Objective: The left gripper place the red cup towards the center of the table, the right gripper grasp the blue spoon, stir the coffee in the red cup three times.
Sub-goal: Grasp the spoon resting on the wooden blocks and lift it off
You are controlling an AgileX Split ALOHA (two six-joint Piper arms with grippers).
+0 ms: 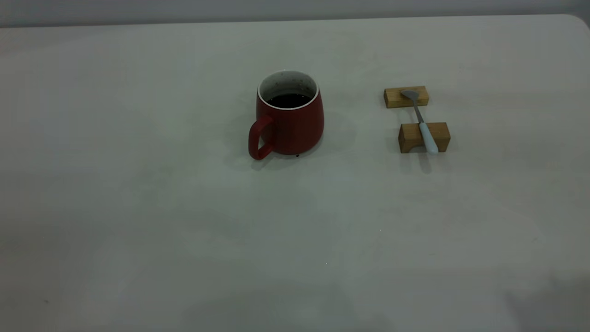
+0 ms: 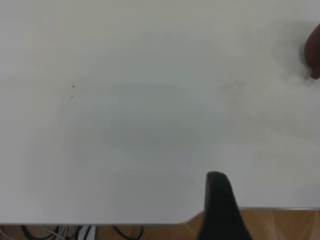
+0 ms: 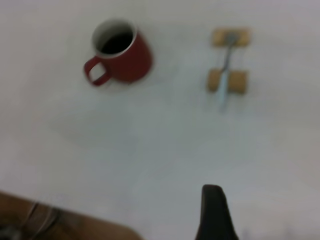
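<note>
The red cup stands upright near the middle of the table, its handle turned toward the front left, with dark coffee inside. Right of it, the blue spoon lies across two blocks, its bowl on the far one and its pale blue handle on the near one. Neither arm shows in the exterior view. A dark part of my left gripper hangs over the table's near edge, far from the cup. My right gripper is well short of the cup and the spoon.
Two tan wooden blocks carry the spoon. In the left wrist view the table's rounded edge runs past wooden floor and cables. Bare tabletop lies in front of the cup and the blocks.
</note>
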